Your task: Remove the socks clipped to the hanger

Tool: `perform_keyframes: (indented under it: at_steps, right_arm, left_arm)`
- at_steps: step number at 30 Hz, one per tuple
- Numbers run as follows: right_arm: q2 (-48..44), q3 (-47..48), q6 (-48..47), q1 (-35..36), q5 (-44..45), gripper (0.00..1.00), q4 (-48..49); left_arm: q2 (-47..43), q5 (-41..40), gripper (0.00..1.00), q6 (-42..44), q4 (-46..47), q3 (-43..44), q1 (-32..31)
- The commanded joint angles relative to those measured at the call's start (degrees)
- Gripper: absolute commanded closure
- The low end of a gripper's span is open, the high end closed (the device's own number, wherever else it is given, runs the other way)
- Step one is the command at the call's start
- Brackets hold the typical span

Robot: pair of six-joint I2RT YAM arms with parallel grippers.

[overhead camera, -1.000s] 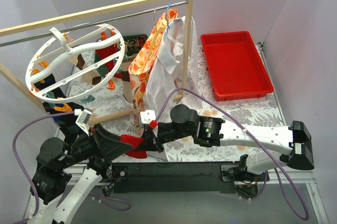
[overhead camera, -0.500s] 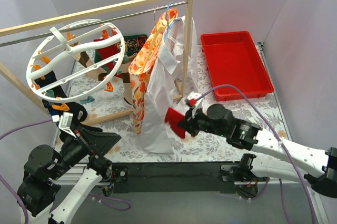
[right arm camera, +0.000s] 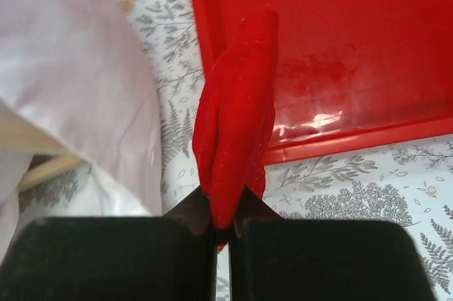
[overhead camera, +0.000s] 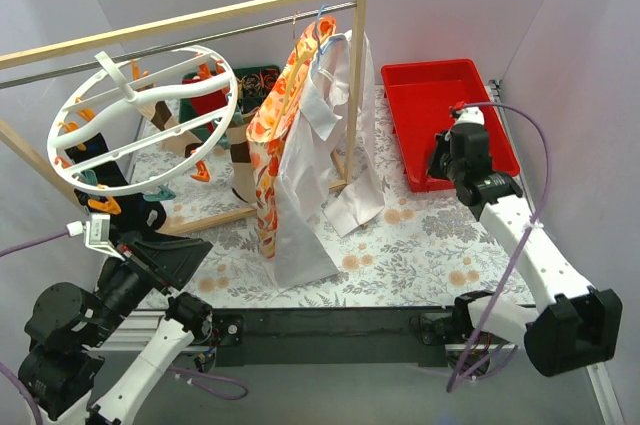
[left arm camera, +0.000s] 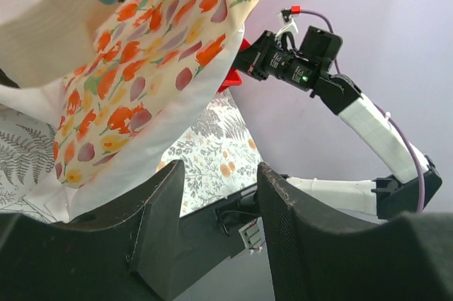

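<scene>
the right gripper (right arm camera: 223,226) is clamped together on the cuff end of a red sock (right arm camera: 237,117), which sticks out past the fingertips over the near rim of the red tray (right arm camera: 354,46). half a second ago this gripper carried the sock low in front of the white shirt (overhead camera: 310,175), near the middle of the tabletop (overhead camera: 420,245); it now sits at the tray's near left corner, toward the far right corner of the tabletop. the right arm is stretched forward along the right edge, elbow low, wrist tipped toward the tray.

the left gripper (left arm camera: 221,173) has its fingers apart and holds nothing. it has drawn back further toward the near left corner, pointing up and rightward past the floral garment (left arm camera: 141,67).

the hanger (overhead camera: 140,115) hangs on the rail at the far left with the other socks (overhead camera: 110,180) clipped below its rim.
</scene>
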Motion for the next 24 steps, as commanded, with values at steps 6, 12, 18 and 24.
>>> perform_keyframes:
  at_steps: [6,12,18,24]
  right_arm:
    - [25.26,17.01,2.20,-5.86,17.95,0.99,2.75]
    - [35.22,24.58,-2.54,-6.30,19.71,0.79,-0.24]
    - [29.45,23.36,-6.33,-5.43,9.53,0.02,-4.62]
    - [18.37,19.32,-6.68,1.86,10.05,0.02,-6.74]
  left_arm:
    - [-0.10,-5.26,0.58,-0.32,-4.66,5.83,-0.03]
    - [-1.17,-10.71,0.59,-0.85,-8.45,12.51,-0.03]
    - [4.10,-13.17,0.62,1.34,-11.87,19.53,-0.03]
    - [6.66,-16.08,0.62,3.11,-13.28,25.70,-0.21]
